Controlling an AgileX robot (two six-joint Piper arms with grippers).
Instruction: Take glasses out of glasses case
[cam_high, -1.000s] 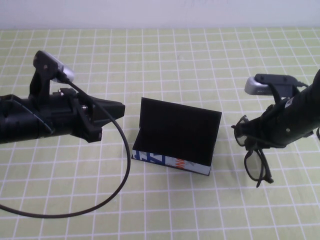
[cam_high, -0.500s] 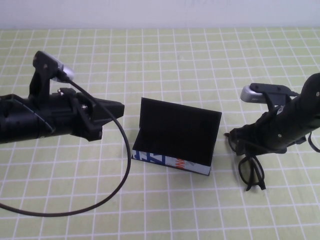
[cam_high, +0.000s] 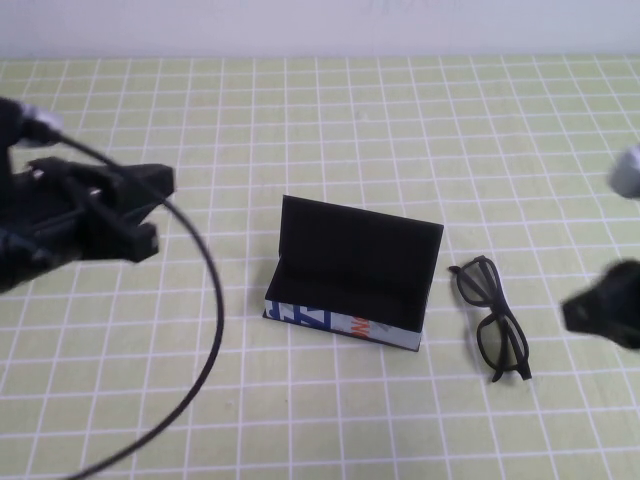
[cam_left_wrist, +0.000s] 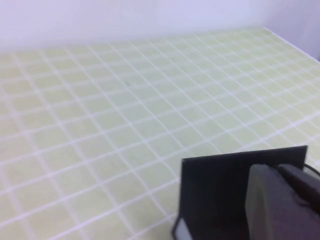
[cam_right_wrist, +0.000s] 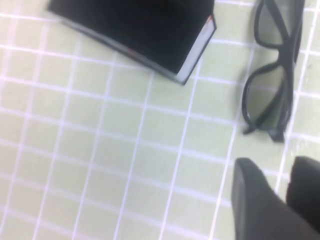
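Note:
The glasses case (cam_high: 345, 290) stands open in the middle of the table, black lid upright, white printed front side towards me. The glasses (cam_high: 492, 318) lie flat on the table just right of the case, arms folded. My right gripper (cam_high: 590, 310) is at the far right edge, apart from the glasses, open and empty. In the right wrist view the glasses (cam_right_wrist: 272, 75) and a corner of the case (cam_right_wrist: 150, 35) lie beyond the right gripper (cam_right_wrist: 275, 167). My left gripper (cam_high: 150, 205) is at the far left, shut and empty. The left wrist view shows the left gripper (cam_left_wrist: 280, 172) in front of the case's lid (cam_left_wrist: 220, 190).
The table is covered by a green cloth with a white grid (cam_high: 330, 120). The left arm's black cable (cam_high: 215, 300) loops over the table left of the case. A white wall runs along the far edge.
My right gripper let go of the glasses and drew back to the right; the glasses now lie on the table. My left arm pulled back to the left.

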